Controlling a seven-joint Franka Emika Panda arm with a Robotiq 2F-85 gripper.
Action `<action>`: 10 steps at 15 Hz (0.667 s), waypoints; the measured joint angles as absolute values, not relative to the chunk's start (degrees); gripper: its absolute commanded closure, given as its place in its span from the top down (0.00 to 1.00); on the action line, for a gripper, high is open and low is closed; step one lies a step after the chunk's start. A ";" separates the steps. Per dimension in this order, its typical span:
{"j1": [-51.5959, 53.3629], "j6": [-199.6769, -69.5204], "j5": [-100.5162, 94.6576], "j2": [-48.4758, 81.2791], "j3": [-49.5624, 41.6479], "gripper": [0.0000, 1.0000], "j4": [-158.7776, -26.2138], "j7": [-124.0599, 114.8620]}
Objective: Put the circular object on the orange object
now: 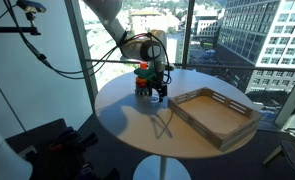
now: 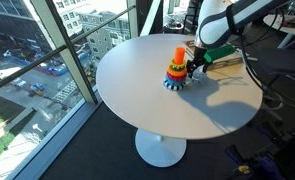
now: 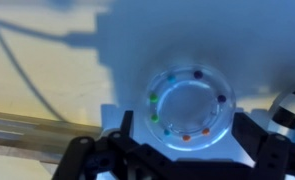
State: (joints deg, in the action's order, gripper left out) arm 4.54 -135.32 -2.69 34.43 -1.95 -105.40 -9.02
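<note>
The circular object (image 3: 192,100) is a pale see-through ring with small coloured beads, lying flat on the white table in the wrist view. My gripper (image 3: 179,140) is low over it, open, with its dark fingers to either side of the ring's near half. In both exterior views the gripper (image 2: 194,68) (image 1: 157,88) is down at the table right beside the stacking toy. The toy has a black and white base and an orange top piece (image 2: 179,50) (image 1: 141,67). The ring shows faintly in the exterior views.
A large wooden tray (image 1: 215,112) stands on the round white table (image 1: 127,120), partly hidden behind the arm in an exterior view (image 2: 219,58). Glass window walls stand close to the table. Cables hang from the arm.
</note>
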 measured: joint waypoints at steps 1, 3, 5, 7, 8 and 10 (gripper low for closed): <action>4.53 -135.32 -2.59 34.52 -1.95 1.00 -105.36 -9.02; 4.49 -135.32 -1.90 34.71 -1.95 1.00 -105.31 -9.02; 4.42 -135.32 -0.96 34.88 -1.95 1.00 -105.30 -9.02; 4.32 -135.29 -0.15 35.13 -1.94 1.00 -105.30 -9.02; 4.27 -135.28 0.26 35.27 -1.94 1.00 -105.30 -9.02; 4.17 -135.28 0.88 35.61 -1.94 0.75 -105.29 -9.02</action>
